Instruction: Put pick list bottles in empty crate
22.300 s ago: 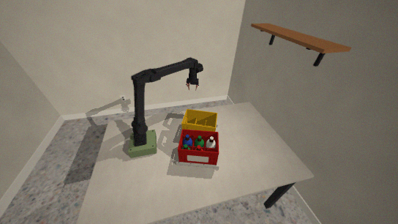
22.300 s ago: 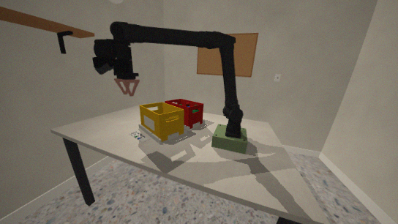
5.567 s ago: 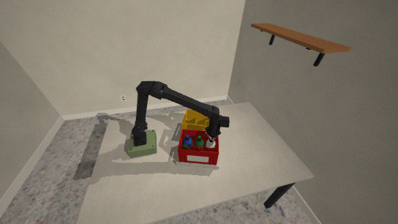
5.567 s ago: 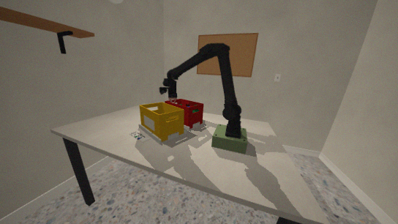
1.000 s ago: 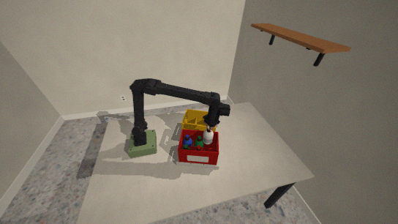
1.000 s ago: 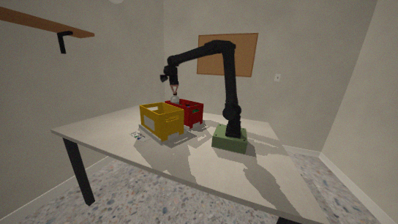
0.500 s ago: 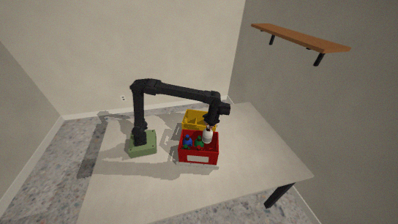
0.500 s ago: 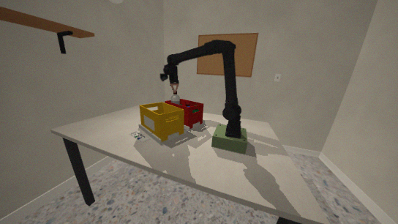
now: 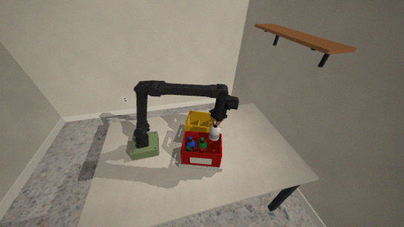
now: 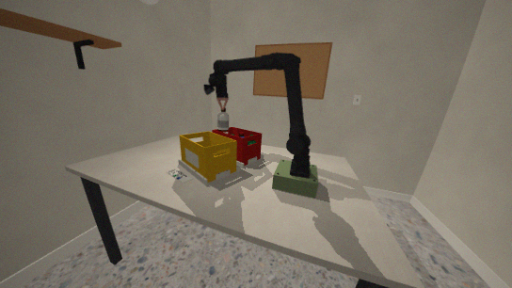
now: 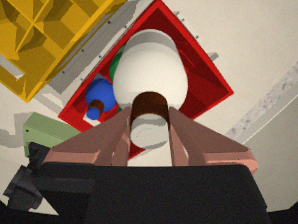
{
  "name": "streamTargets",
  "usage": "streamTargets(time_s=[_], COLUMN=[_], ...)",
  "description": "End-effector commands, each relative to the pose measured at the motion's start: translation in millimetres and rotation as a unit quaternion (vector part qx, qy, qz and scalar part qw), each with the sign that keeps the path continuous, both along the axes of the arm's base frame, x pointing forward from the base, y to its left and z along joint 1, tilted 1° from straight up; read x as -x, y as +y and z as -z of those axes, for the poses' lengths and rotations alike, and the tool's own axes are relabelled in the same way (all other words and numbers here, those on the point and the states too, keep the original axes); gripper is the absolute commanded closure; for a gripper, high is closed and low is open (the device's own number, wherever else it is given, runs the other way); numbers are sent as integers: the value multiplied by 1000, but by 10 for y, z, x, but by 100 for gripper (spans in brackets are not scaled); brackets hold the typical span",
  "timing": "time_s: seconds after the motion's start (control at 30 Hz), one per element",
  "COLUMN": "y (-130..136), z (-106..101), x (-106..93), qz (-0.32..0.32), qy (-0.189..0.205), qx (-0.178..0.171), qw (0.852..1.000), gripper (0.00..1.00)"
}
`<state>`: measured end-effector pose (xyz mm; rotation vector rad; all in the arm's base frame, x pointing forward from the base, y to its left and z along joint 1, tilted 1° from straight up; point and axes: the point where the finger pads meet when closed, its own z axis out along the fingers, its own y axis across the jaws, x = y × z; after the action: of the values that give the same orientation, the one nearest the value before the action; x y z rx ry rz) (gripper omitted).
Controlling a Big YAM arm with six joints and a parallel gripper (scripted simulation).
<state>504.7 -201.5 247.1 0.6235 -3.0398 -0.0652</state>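
Above the red crate (image 9: 201,159) (image 10: 249,150) (image 11: 195,34), the gripper (image 9: 215,121) (image 10: 222,110) (image 11: 149,113) holds a white bottle (image 9: 214,133) (image 10: 223,120) (image 11: 150,72) upright, its jaws closed on the brown neck just under the pale cap. In the exterior view the bottle's base hangs near the height of the crate's rim. A grey band runs around the lower part of the bottle.

Inside the red crate stand a blue bottle (image 9: 190,143) (image 11: 100,95) and, beside it, a green bottle (image 9: 202,144) (image 11: 116,65). Nearer the crate's labelled side, another green top (image 9: 189,148) and a red top (image 9: 202,150) show low behind the wall; their bottles are mostly hidden.

Just beside the red crate is the yellow crate (image 9: 195,129) (image 10: 213,160) (image 11: 82,45), with dividers and no bottle visible in it. On the table (image 9: 256,148) (image 10: 141,160) (image 11: 240,40), next to the yellow crate, lies the pick list (image 10: 178,175), its marks too small to read. The arm stands on a green base (image 9: 154,150) (image 10: 282,181) (image 11: 42,134), well apart from the pick list.
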Motion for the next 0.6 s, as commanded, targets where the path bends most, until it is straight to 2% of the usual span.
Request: streamTargets(time_s=[0.0, 0.57], y=[-118, -130], z=[-615, -628], x=[-156, -162], qz=[-3, -3], qy=[-56, -57], qx=[21, 23], qw=[998, 998], gripper=[100, 100])
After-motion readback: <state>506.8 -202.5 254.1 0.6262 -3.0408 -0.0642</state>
